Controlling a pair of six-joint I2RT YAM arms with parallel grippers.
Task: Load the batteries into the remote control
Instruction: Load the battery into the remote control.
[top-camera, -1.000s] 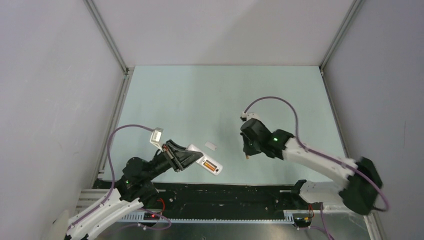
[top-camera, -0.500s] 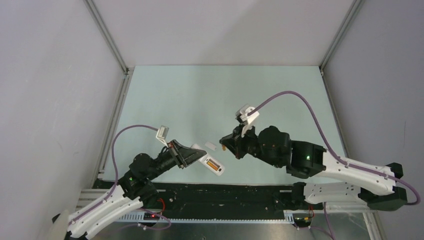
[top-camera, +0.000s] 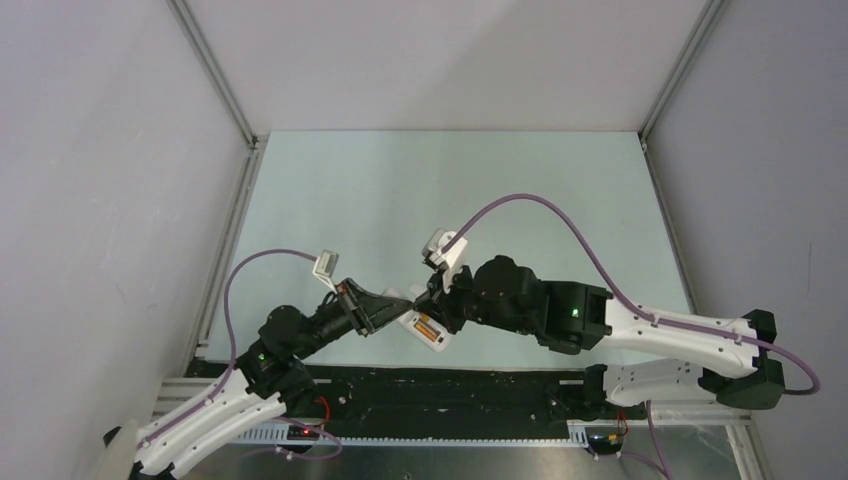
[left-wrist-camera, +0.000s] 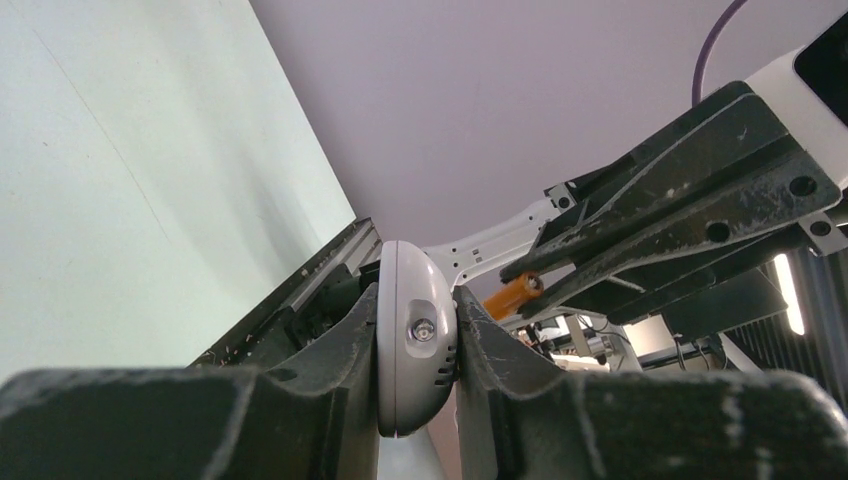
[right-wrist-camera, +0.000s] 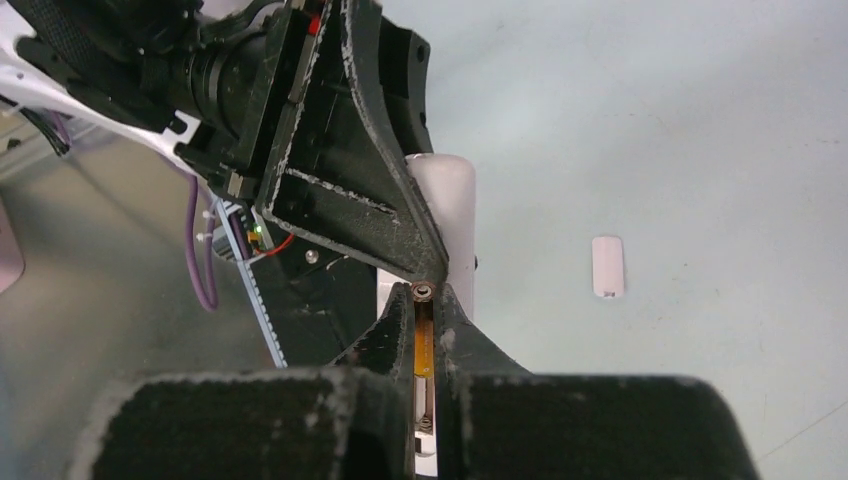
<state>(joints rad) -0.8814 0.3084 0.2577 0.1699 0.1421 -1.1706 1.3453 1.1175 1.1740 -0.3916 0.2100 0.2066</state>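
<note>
My left gripper (top-camera: 398, 310) is shut on the white remote control (top-camera: 438, 341), clamping it by its sides in the left wrist view (left-wrist-camera: 418, 345). One orange battery (top-camera: 427, 329) lies in the remote's open recess. My right gripper (top-camera: 433, 303) is right over the remote and is shut on the second battery (right-wrist-camera: 424, 345), a thin orange cylinder pinched between its fingers. That battery also shows in the left wrist view (left-wrist-camera: 512, 296), just right of the remote. In the right wrist view the remote (right-wrist-camera: 447, 200) lies straight ahead of the right gripper (right-wrist-camera: 424, 300).
The small white battery cover (right-wrist-camera: 607, 266) lies flat on the pale green table (top-camera: 400, 200), a little right of the remote. Grey walls close in both sides and the back. The black front rail (top-camera: 450, 385) runs just below the grippers.
My right arm has swung left across the table with the battery, from well right of the remote to right over it. My left gripper has kept its hold on the remote, nearly still.
</note>
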